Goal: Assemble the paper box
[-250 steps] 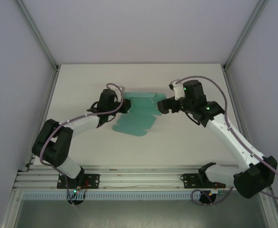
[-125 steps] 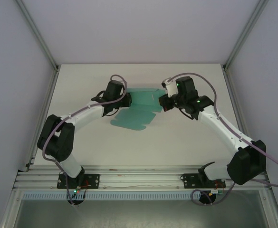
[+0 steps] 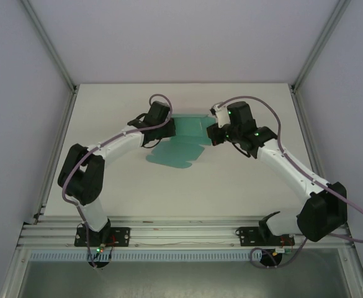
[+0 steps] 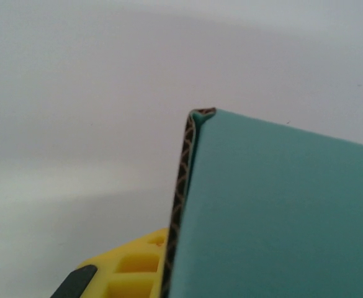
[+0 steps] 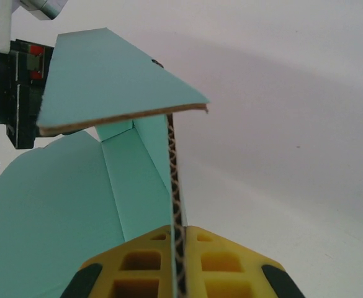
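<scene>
Gripping the box [image 3: 180, 141] from both sides, I have my left pincer [image 3: 170, 128] clamped on its left edge and my right pincer [image 3: 211, 134] clamped on its right edge, over the far middle of the table [image 3: 243, 186]. From above, the box is a teal sheet, partly folded. Its far panel sits between my two pincers, and the near part with its shaped flaps spreads toward my bases; whether that part rests on the table I cannot tell. From that height my pads are too small to make out. My right wrist camera shows them plainly: a corrugated card edge runs upright between my two yellow pads [image 5: 141, 264], which press it from either side with no gap. It also shows a triangular flap [image 5: 116, 77] leaning over the top of that edge, the inner panels with their fold lines falling away to the left, and the dark end of my left arm [image 5: 10, 93] at the far side of the sheet. My left wrist camera gives less. A broad teal face takes the lower right, its corrugated edge stands upright with a folded-over tip, and one yellow pad [image 4: 131, 270] peeks out just left of that edge. The other pad is hidden behind the card.
</scene>
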Robot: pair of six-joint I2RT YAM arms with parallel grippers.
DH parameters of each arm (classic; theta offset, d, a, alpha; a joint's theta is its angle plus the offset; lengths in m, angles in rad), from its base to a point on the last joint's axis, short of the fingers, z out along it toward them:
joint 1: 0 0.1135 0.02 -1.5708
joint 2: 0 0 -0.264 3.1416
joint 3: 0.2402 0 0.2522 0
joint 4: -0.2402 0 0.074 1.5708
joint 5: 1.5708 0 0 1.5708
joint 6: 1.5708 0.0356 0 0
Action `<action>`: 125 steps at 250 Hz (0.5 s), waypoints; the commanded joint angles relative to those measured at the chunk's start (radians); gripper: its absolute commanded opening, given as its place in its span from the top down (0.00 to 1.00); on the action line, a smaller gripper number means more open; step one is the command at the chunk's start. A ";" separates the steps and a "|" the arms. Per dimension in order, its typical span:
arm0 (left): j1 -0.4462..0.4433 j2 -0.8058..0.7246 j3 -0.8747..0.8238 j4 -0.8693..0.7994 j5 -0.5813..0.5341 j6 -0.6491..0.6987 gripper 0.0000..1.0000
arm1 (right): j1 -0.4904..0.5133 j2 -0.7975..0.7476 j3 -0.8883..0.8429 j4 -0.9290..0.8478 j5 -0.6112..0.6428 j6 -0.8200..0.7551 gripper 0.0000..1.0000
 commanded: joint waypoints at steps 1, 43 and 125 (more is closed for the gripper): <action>0.056 -0.044 -0.123 0.138 -0.017 0.008 1.00 | -0.001 -0.056 -0.001 0.052 0.060 0.059 0.83; 0.057 -0.160 -0.224 0.251 0.002 0.034 1.00 | -0.001 -0.121 -0.045 0.105 0.108 0.082 0.50; 0.037 -0.247 -0.307 0.325 -0.013 0.075 1.00 | -0.001 -0.127 0.017 0.188 0.175 0.251 0.00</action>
